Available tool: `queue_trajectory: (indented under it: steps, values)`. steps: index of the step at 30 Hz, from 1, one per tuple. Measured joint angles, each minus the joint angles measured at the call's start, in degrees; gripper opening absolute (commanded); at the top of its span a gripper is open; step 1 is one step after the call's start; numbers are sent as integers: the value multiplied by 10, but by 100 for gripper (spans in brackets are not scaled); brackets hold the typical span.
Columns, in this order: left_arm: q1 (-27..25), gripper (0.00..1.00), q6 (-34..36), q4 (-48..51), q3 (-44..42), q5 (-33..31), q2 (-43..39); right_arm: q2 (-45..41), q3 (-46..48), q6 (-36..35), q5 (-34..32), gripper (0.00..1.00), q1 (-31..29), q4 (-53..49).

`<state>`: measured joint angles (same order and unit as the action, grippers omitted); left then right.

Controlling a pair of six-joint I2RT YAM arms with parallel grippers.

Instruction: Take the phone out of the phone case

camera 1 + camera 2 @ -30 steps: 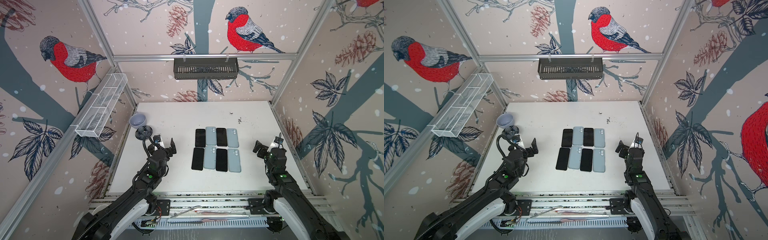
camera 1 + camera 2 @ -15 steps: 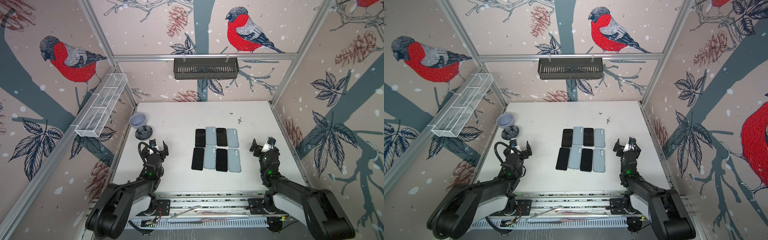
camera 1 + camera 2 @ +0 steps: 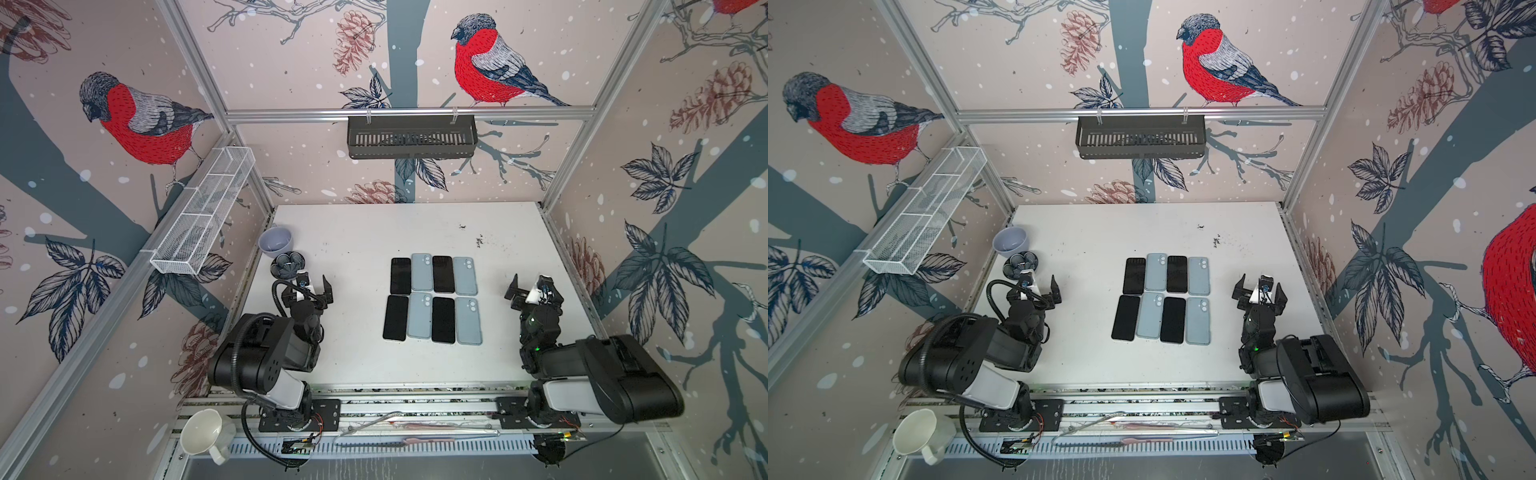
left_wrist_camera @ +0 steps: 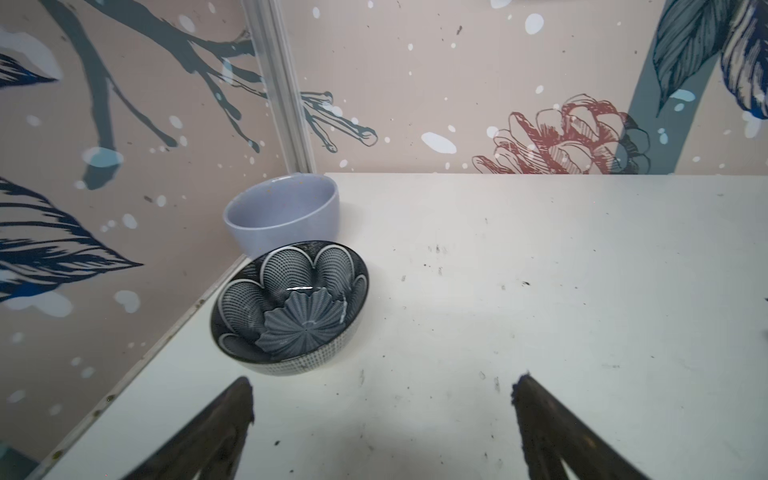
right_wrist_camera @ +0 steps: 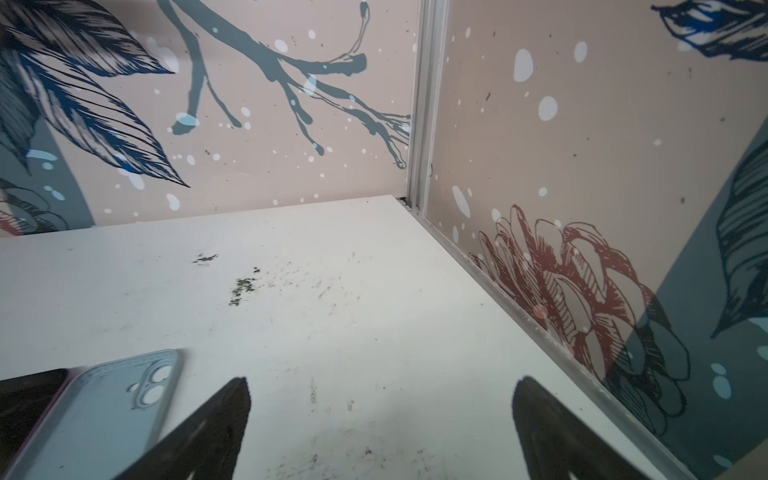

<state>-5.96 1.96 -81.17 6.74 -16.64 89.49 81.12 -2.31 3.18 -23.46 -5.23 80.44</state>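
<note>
Several black phones [image 3: 401, 275] lie screen-up on the white table [image 3: 357, 232], alternating with light blue phone cases [image 3: 468, 321] that lie back-up in two rows of a tight grid. Both top views show the grid [image 3: 1160, 299]. Whether a phone sits inside each case cannot be told. My left gripper [image 3: 309, 291] [image 3: 1036, 291] stands open left of the grid, over bare table [image 4: 382, 395]. My right gripper [image 3: 534, 289] [image 3: 1260, 289] stands open right of the grid, nothing between its fingers [image 5: 380, 395]. The right wrist view catches one blue case [image 5: 116, 403] beside a black phone [image 5: 25, 399].
A lavender bowl [image 3: 275, 239] [image 4: 282, 212] and a patterned dark bowl [image 3: 288, 264] [image 4: 291, 307] sit at the table's left edge, just beyond the left gripper. A white wire basket [image 3: 203, 216] and a black basket [image 3: 411, 135] hang on the walls. A white mug [image 3: 203, 432] lies below the front rail.
Both arms have bent with their elbows rising, with their grippers staying open. The phones and cases have not moved.
</note>
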Motion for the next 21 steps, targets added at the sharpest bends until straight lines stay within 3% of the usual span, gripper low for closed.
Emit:
queue_trajectory:
  steps: [3,9,21]
  values:
    - [32,96,-7,34,51,41,-5,49,-49,19,5,100,27,-12]
    - [50,97,-20,70,64,98,-3,49,-93,31,12,100,25,-74]
    - [50,97,-22,78,64,108,-3,51,-97,31,5,100,14,-97]
